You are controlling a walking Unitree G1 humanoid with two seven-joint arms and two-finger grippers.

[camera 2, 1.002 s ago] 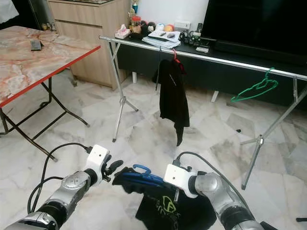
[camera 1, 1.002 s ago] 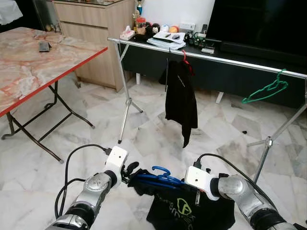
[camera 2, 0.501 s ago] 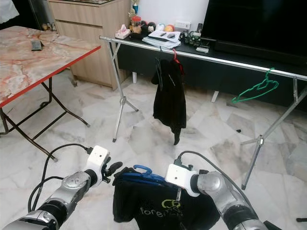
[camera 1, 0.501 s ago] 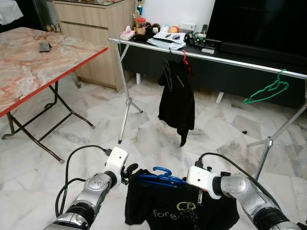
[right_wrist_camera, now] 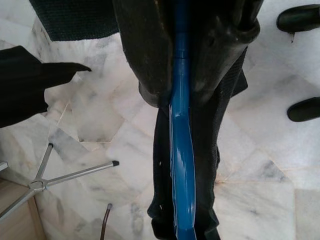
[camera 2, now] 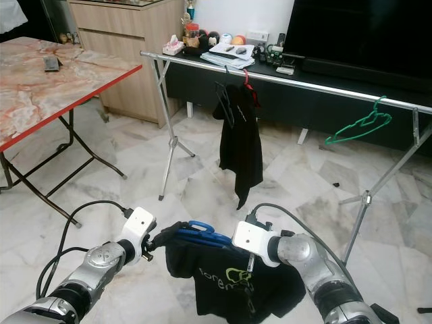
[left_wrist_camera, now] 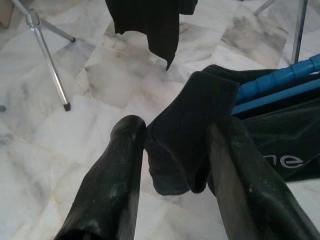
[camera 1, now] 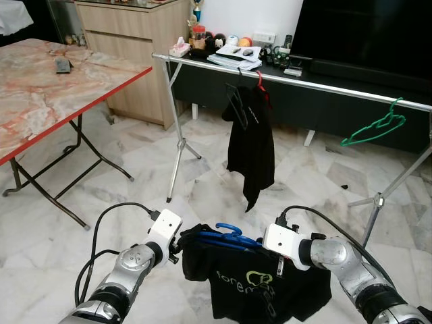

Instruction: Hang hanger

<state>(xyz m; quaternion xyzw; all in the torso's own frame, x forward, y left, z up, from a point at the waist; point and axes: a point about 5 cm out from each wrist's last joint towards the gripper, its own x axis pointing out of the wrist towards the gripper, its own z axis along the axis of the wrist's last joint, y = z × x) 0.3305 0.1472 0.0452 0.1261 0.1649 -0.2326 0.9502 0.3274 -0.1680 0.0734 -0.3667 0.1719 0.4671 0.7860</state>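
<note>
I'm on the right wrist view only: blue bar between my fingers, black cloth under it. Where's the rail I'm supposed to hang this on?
Observer: The silver rail runs across ahead of the robot, above and beyond both grippers.
Operator: Anything already hanging on it?
Observer: A black garment on a red hanger toward its left part, and an empty green hanger toward its right end.
Operator: What is the left gripper doing?
Observer: The left gripper has a fold of the black shirt between its fingers, beside the end of the blue hanger.

marble floor (camera 1: 135,155), rack legs (camera 1: 177,145), table legs (camera 1: 74,152)
</note>
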